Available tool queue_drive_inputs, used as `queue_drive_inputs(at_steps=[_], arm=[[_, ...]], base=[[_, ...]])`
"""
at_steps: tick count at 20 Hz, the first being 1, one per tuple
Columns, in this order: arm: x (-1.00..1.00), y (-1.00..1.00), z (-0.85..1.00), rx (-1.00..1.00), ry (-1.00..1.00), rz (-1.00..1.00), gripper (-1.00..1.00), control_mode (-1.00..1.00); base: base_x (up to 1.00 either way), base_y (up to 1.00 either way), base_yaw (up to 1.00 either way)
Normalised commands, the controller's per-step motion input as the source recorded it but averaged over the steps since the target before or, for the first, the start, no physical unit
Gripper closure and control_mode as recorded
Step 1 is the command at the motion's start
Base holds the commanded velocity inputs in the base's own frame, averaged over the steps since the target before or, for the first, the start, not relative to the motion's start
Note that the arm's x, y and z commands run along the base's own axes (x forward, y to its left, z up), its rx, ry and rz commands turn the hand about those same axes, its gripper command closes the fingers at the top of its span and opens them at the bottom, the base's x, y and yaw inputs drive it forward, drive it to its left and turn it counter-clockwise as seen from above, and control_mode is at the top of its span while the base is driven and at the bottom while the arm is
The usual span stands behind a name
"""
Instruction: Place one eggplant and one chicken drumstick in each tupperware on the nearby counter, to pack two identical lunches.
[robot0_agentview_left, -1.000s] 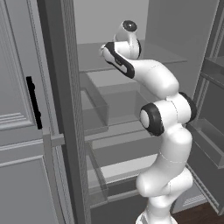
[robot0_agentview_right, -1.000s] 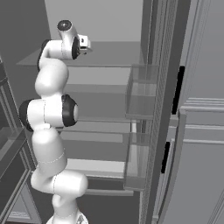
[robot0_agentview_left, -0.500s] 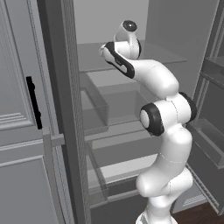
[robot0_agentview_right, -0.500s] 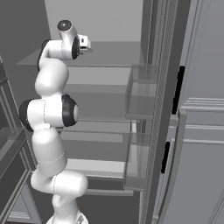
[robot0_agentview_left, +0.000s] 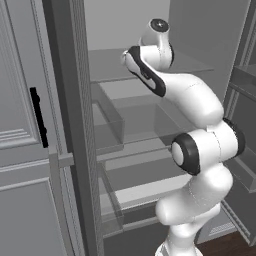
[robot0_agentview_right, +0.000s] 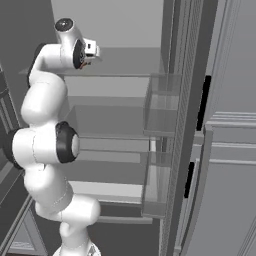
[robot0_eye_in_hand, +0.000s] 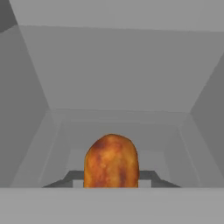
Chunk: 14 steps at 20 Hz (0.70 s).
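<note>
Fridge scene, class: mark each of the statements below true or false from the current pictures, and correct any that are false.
1. The gripper is shut on a browned chicken drumstick. True.
2. The arm reaches to the lowest shelf of the fridge. False: in the base views it reaches up to the top glass shelf.
3. The fridge door stands open, with clear bins on its inner side. True.
4. An eggplant lies beside the drumstick in the hand view. False: no eggplant is there, just the grey fridge walls around the drumstick.
5. The cabinet handle in the left base view is white. False: it is black.
</note>
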Motion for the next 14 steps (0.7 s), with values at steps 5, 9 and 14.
queue_drive_inputs(at_steps=[5, 9, 14], arm=[[-1.00, -0.29, -0.10, 0.03, 0.00, -0.10, 1.00, -1.00], [-1.00, -0.15, -0.15, 0.00, 0.01, -0.08, 1.00, -1.00], [-1.00, -0.10, -0.56, 0.00, 0.00, -0.06, 1.00, -1.00]], base=[[0.00, 0.00, 0.00], [0.00, 0.00, 0.00], [0.00, 0.00, 0.00]])
